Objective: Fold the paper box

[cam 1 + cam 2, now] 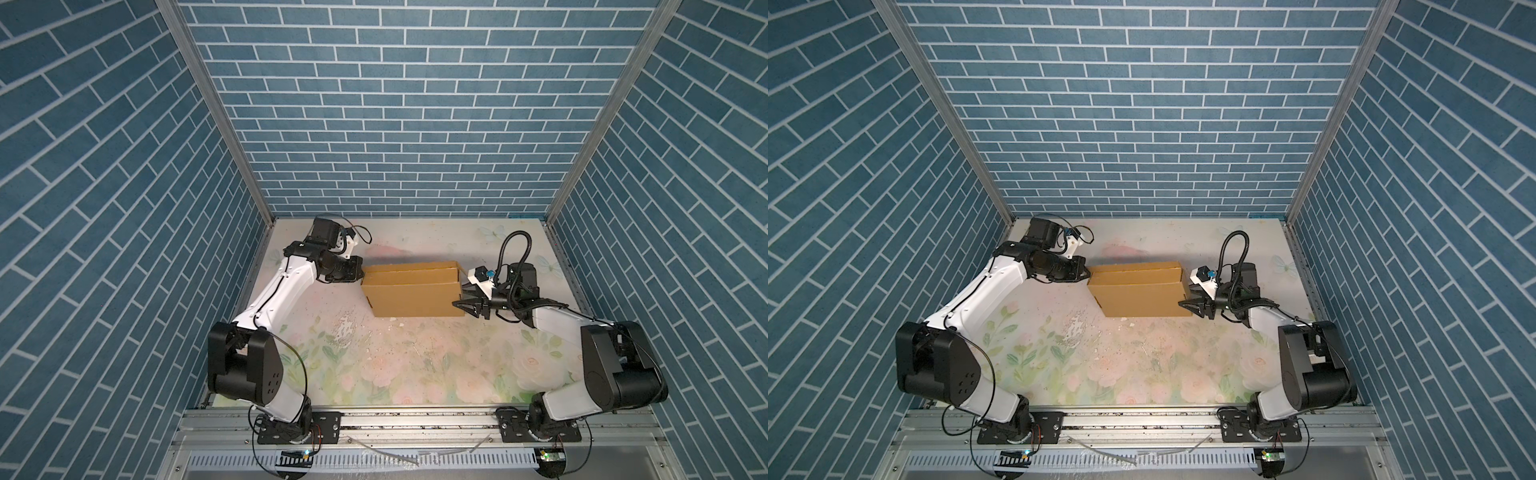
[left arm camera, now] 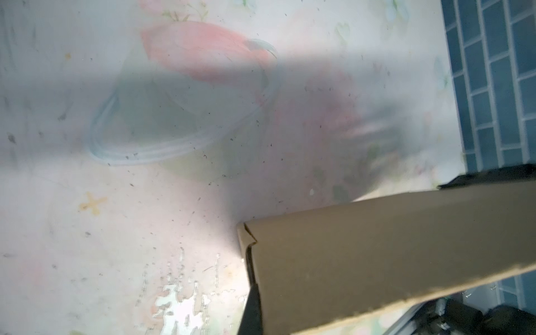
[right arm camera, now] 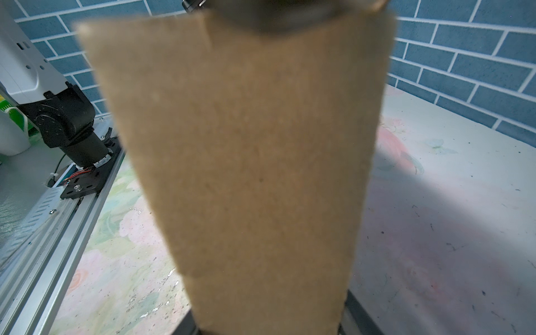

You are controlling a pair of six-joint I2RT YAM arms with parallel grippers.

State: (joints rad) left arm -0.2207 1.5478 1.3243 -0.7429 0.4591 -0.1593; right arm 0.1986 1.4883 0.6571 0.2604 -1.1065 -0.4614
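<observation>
Standing toward table 12 o'clock: box, walls up, likely near-finished, final tuck pending. Left gripper pressed together at its 9 o'clock end; right gripper part-spread at 3 o'clock, hold unclear.

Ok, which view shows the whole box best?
Both top views: the whole box is in frame, both ends visible. The left wrist view catches only one corner and face; the right wrist view only a blurred panel filling its middle.
</observation>
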